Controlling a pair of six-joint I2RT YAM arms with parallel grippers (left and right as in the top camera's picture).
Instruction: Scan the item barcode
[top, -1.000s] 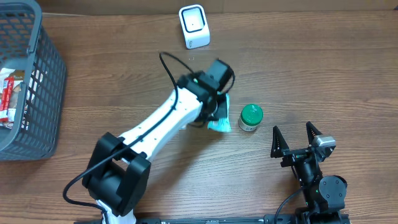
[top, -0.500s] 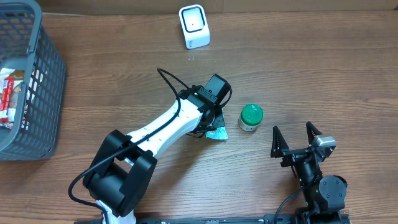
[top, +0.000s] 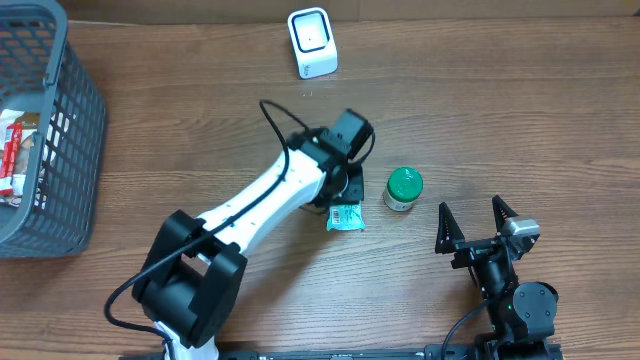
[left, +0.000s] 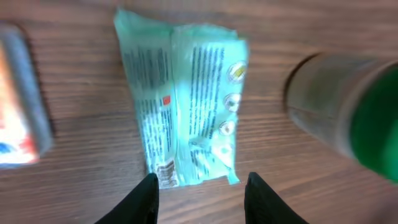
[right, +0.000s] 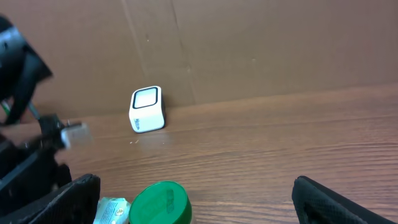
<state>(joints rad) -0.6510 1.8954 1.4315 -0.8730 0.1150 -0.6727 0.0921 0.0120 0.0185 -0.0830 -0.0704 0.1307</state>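
Your left gripper (left: 202, 182) is opening over the flat-lying teal packet (left: 186, 106), having just set it down on the table, while your right gripper (top: 476, 222) idles wide open.

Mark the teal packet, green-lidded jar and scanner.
teal packet (left: 186, 106): left wrist view, middle of its printed face.
green-lidded jar (top: 404, 183): overhead view, lid top.
scanner (top: 311, 33): overhead view, its window.

A wooden table (top: 500, 120) with grey basket (top: 85, 130), white scanner (top: 312, 42), teal packet (top: 346, 216), green-lidded jar (top: 404, 187).
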